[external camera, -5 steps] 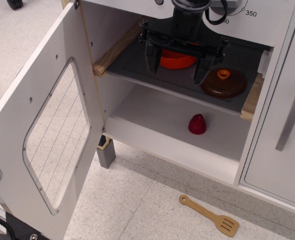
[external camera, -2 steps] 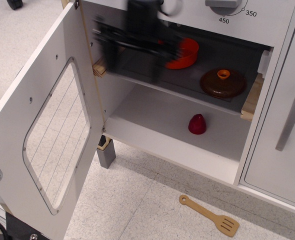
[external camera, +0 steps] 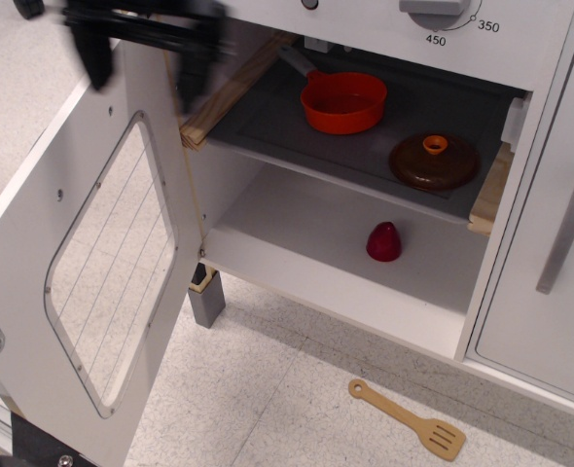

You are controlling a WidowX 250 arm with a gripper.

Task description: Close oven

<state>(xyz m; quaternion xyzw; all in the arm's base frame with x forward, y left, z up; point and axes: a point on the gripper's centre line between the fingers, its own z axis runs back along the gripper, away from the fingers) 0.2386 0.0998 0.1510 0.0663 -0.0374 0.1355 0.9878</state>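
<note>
The white toy oven (external camera: pixel 355 282) stands wide open. Its big white door (external camera: pixel 34 253) with the rounded wire-lined window (external camera: pixel 112 263) swings out to the left. The dark grey shelf (external camera: pixel 365 156) holds an orange pan (external camera: pixel 343 101) and a brown lid (external camera: pixel 435 161). A small red piece (external camera: pixel 383 241) lies on the oven floor. My gripper (external camera: pixel 143 70) is blurred by motion at the top left, over the door's upper edge. Its dark fingers (external camera: pixel 97 60) point down, set apart and holding nothing.
A narrower white door with a straight grey bar handle (external camera: pixel 565 230) is at the right. A wooden spatula (external camera: pixel 408 419) lies on the speckled floor in front. A grey oven leg (external camera: pixel 207 300) stands behind the open door. Dials (external camera: pixel 439 10) sit above the oven.
My gripper has swept left, from in front of the shelf over the orange pan to the top edge of the open door. The pan is now fully in view. The door has not moved.
</note>
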